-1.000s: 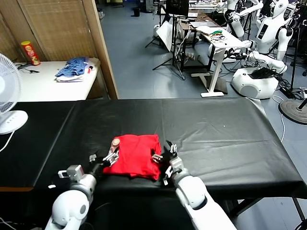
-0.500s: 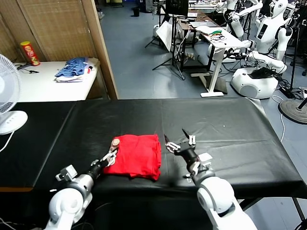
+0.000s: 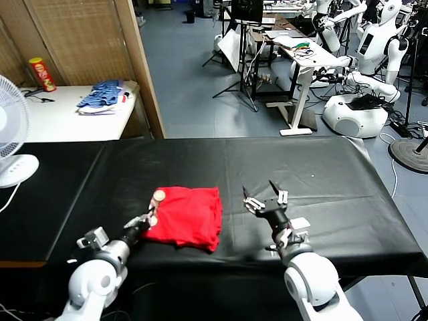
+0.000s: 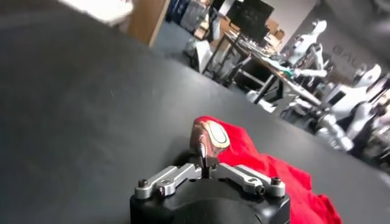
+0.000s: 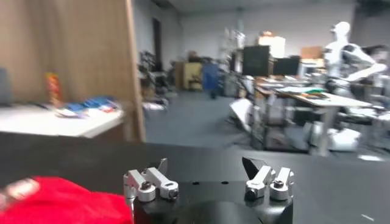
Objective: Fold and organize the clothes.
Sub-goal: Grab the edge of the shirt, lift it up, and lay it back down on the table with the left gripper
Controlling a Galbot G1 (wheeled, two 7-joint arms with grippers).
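Red T-shirt [image 3: 184, 218] corner is clamped by the low left end effector [image 3: 143, 220]; right end effector [image 3: 265, 198] hovers beside it, spread apart.

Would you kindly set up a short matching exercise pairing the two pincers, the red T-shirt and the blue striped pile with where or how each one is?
Things:
1. left pincer
2. right pincer
3. red T-shirt
4. blue striped pile

States:
A. folded on the black table
B. open, beside the shirt, holding nothing
C. on the white side table
D. shut on the shirt's edge

Pairs: 1-D, 2-B, 3-A, 4-C
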